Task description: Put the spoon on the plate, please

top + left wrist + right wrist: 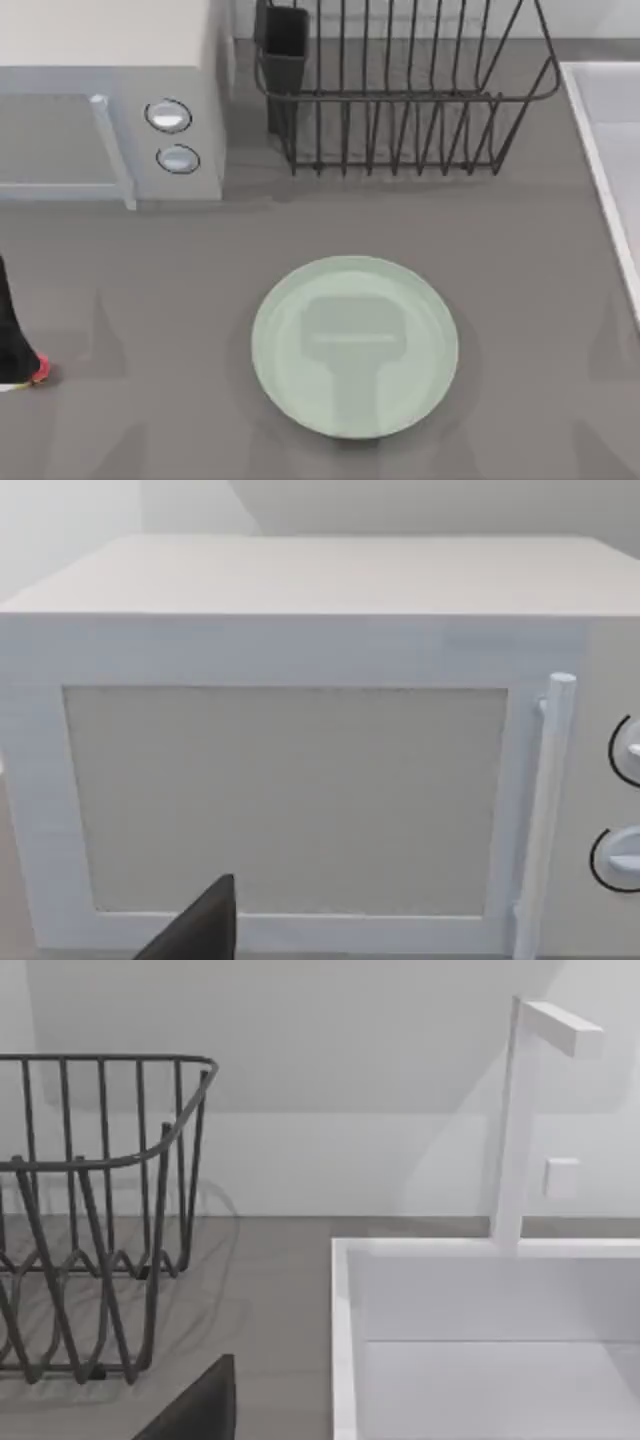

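Observation:
The pale mint-green plate [355,346] lies flat in the middle of the table with nothing on it. At the table's far left edge, the red knob of the spoon [40,371] pokes out beside my black left arm [6,320]; the rest of the spoon is hidden by the arm and the frame's edge. The spoon is not held but lying on the table. A dark part of my left gripper [200,930] shows in the left wrist view, facing the microwave. A dark part of my right gripper [200,1405] shows in the right wrist view, between rack and sink.
A white microwave [110,100] stands at the back left, its door and handle [545,810] close before the left wrist camera. A black wire dish rack [400,90] stands at the back middle. A white sink [480,1360] with a faucet [515,1120] borders the right side.

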Controlling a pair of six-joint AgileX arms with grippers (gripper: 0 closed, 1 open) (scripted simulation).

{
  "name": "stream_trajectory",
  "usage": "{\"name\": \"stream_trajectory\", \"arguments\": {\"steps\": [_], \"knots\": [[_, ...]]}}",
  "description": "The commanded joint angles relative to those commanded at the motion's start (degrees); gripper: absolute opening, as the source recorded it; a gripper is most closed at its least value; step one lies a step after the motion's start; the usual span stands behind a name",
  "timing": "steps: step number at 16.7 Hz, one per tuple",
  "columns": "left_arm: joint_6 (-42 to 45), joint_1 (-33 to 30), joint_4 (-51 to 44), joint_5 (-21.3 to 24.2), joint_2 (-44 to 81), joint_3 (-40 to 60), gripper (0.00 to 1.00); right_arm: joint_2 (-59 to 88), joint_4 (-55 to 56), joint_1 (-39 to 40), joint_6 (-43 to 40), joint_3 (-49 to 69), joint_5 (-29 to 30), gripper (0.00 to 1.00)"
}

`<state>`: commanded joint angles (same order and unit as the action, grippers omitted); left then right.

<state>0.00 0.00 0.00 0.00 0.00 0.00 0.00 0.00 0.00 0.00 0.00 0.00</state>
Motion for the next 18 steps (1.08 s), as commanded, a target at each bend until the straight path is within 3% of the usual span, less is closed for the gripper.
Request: {"name": "stream_trajectory", "arguments": {"steps": [6,18], "knots": [[5.94,0.79,-4.50,0.18,5.67,5.74,1.00,0.00,0.00,0.00,0.00,0.00,0.00,1.00],[46.37,6.19,-35.30,-0.07,50.46,32.01,1.00,0.00,0.00,0.00,0.00,0.00,0.00,1.00]]}}
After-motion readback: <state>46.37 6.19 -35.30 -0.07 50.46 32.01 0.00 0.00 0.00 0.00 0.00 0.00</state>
